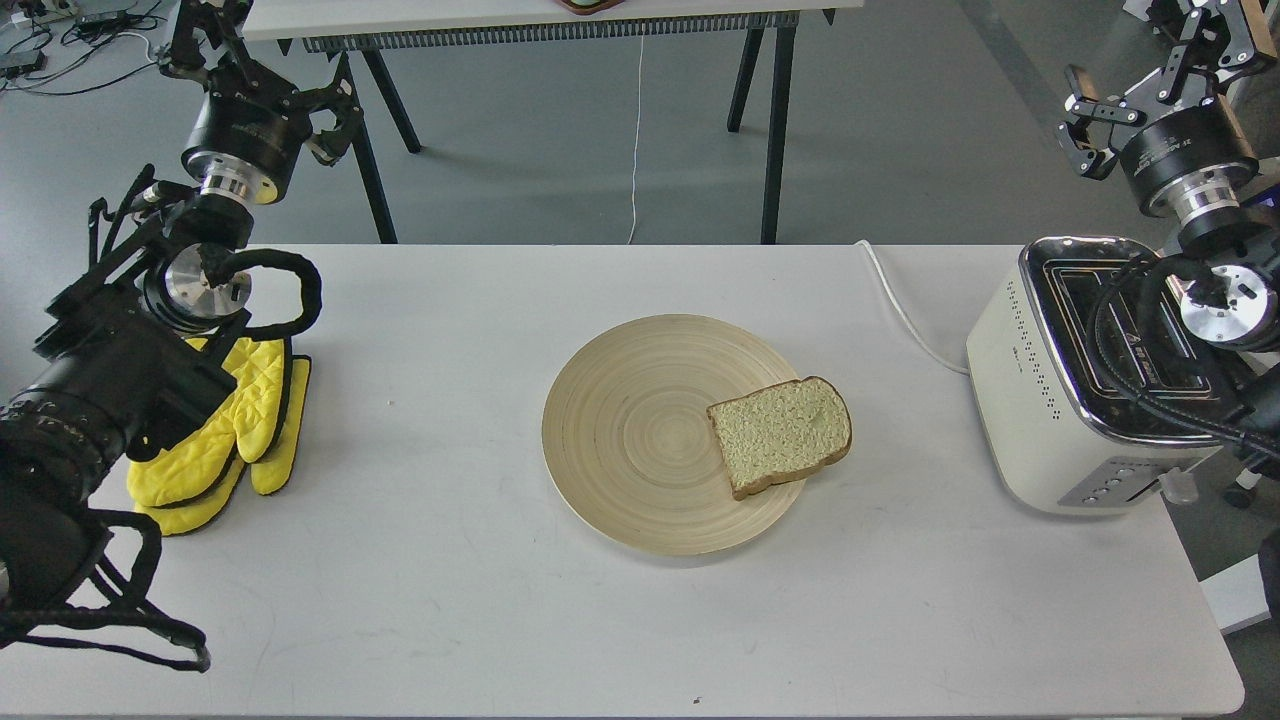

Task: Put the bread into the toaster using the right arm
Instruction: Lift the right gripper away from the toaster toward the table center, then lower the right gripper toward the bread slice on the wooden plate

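A pale speckled slice of bread [780, 432] with a brown crust lies flat on the right side of a round wooden plate [625, 430], its corner hanging over the rim. The cream-white toaster [1040, 410] with a chrome top stands at the table's right edge, both slots facing up. My right arm passes over the toaster's top. Its gripper [1085, 122] is raised behind the toaster, open and empty, far from the bread. My left gripper [335, 118] hangs high at the back left, open with nothing in it.
Yellow oven mitts [225, 440] lie under my left arm at the table's left. The toaster's white cord [905, 305] runs off the back edge. Another table on black legs [775, 120] stands behind.
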Motion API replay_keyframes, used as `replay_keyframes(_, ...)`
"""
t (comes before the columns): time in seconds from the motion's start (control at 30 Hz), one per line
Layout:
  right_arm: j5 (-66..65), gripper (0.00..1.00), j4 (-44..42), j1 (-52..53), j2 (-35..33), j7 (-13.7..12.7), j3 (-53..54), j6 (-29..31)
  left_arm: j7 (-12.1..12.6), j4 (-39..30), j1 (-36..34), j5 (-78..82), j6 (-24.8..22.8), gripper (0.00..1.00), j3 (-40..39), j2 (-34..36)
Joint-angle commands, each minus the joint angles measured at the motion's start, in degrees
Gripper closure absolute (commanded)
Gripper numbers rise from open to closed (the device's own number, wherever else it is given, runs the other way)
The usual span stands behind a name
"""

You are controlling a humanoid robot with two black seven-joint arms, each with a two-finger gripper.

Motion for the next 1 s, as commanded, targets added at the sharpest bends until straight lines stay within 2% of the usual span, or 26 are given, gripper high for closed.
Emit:
replay_keyframes(0.0,0.0,0.01,0.5,0.0,0.0,0.0,-0.3,0.1,0.0,0.0,0.1,0.0,0.0,0.00,0.1,0.1)
replay_keyframes(0.17,0.0,0.01,3.0,-0.3,0.0,-1.1,-1.0,0.0,-0.1,0.0,0.1,-0.1,0.0,0.00,-0.6,0.2)
replay_keyframes(0.33,-0.1,0.01,10.7,-4.0,-0.7,-1.2,-1.4,-2.0,-0.1,0.0,0.0,-0.3,0.0,0.00,-0.8,0.0)
replay_keyframes(0.53,-0.9,0.01,21.3,-12.2,-1.3,-1.3,-2.6,-10.2,-0.1,0.1,0.1,-0.2,0.0,0.00,-0.8,0.0)
replay_keyframes(0.67,-3.1,0.01,26.5,-16.3,-1.4,-1.2,-8.2,-15.6,-0.1,0.0,0.1,-0.2,0.0,0.00,-0.8,0.0)
replay_keyframes(0.77,-8.0,0.01,27.5,-17.7,-1.3,-0.9,-13.4,-20.6,-0.1,0.0,0.0,-0.3,0.0,0.00,-0.8,0.1)
replay_keyframes(0.97,-13.4,0.01,28.9,-19.2,-0.7,-0.6,-19.6,-25.3,-0.1,0.1,0.1,-0.3,0.0,0.00,-0.8,0.1)
